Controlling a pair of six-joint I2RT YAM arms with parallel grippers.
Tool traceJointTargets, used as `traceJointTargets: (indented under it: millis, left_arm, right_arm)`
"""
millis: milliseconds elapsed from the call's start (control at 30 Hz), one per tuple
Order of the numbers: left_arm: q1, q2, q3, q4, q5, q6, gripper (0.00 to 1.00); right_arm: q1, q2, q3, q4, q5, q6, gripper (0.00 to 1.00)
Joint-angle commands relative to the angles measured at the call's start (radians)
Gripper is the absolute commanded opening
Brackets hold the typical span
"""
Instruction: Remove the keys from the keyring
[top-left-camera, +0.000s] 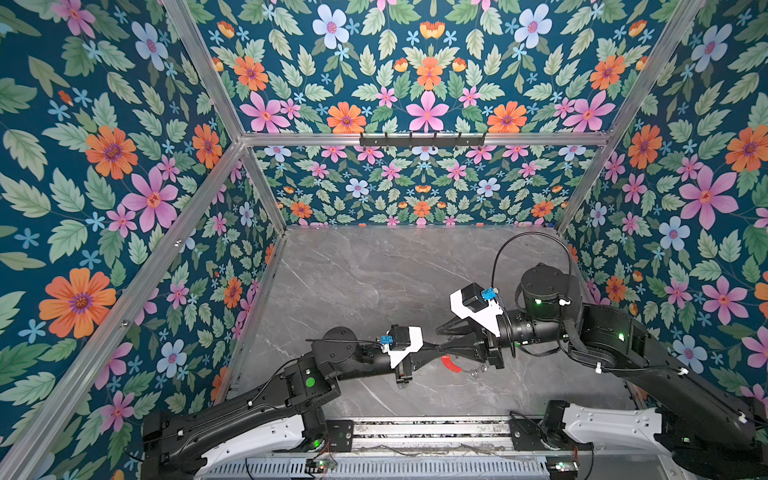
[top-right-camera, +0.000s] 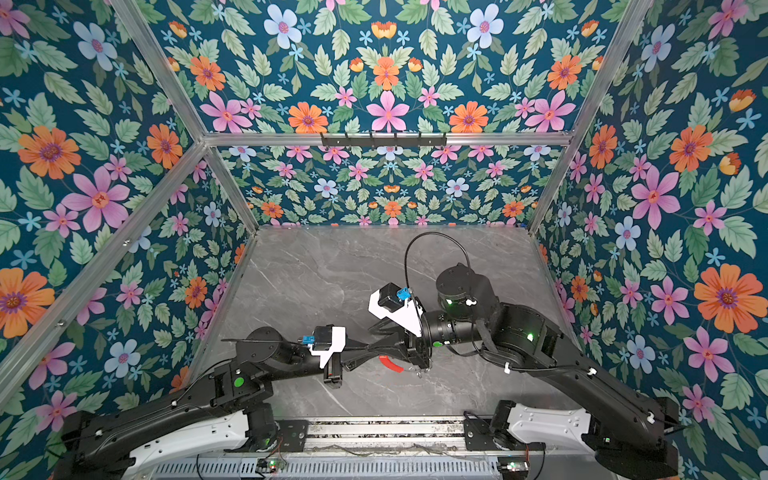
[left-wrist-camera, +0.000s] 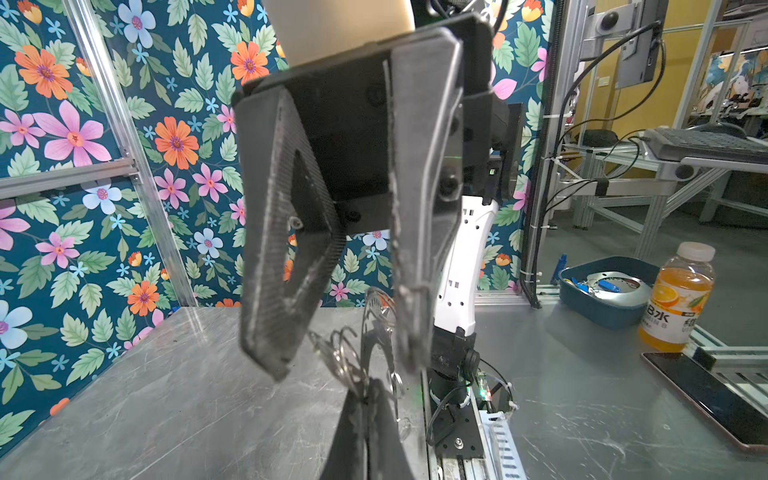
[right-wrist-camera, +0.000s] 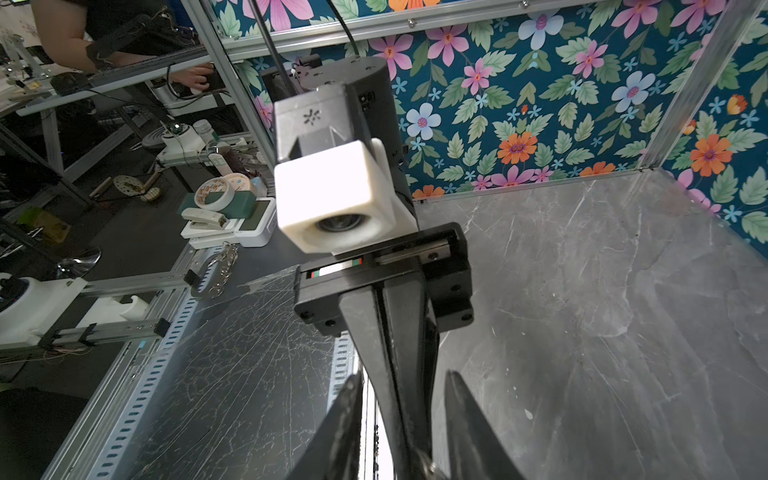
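Left gripper (left-wrist-camera: 365, 395): its jaws are pressed together on the thin rim of the keyring (top-left-camera: 451, 363), which it holds in the air above the worktop (top-left-camera: 374, 282), close to the middle of the front edge.
Keyring: it stands nearly edge-on to the left wrist view, and its red sleeve (top-right-camera: 390, 362) shows just below the meeting fingertips in both top views. Held clear of the worktop, the rim is likely open to reach from either side.
Keys (left-wrist-camera: 332, 353): small silvery pieces on little split rings, bunched just beside the left fingertips and hanging from the rim. I cannot tell how many there are.
Right gripper (right-wrist-camera: 405, 376): its jaws stand apart with nothing gripped. It faces the left one tip to tip, and the left fingers lie in the gap.
Why this pose: one arm likely steadies the hoop so the other can work a key along it.
Step in hand: probably lining up to pinch one key or its ring.
Risk: the keys are tiny and crowded, so the jaws may close on the hoop instead.
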Motion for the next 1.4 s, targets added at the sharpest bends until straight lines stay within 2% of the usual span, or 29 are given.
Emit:
traceJointTargets:
  millis: [0,133,333,633,833,1100,1233,1367]
  left_arm:
    - [0.001,-0.011,-0.008,0.058,-0.014,-0.014,0.00]
    - [0.002,-0.016,-0.017,0.071,-0.012,-0.020,0.00]
    - [0.002,-0.022,-0.022,0.084,-0.014,-0.026,0.00]
    - [0.000,-0.038,-0.039,0.098,-0.030,-0.032,0.00]
    - [0.002,-0.036,-0.025,0.064,0.007,-0.026,0.00]
    - [0.001,-0.034,0.015,-0.020,0.024,0.000,0.00]
    - [0.002,-0.022,0.046,-0.071,0.023,0.011,0.00]
    - [0.002,0.009,0.100,-0.159,0.019,0.015,0.00]
  right_arm:
    - [0.000,-0.016,0.005,0.041,0.033,0.026,0.39]
    - [-0.017,-0.046,-0.020,0.022,0.026,0.041,0.43]
    - [-0.140,-0.100,-0.107,0.073,-0.175,0.146,0.45]
    - [-0.143,-0.136,-0.154,0.033,-0.189,0.166,0.47]
    - [-0.146,-0.171,-0.190,0.053,-0.126,0.174,0.47]
    - [-0.155,-0.256,-0.260,0.097,0.028,0.200,0.44]
    - [-0.155,-0.296,-0.297,0.123,0.064,0.207,0.43]
    - [-0.155,-0.317,-0.318,0.132,0.032,0.203,0.43]
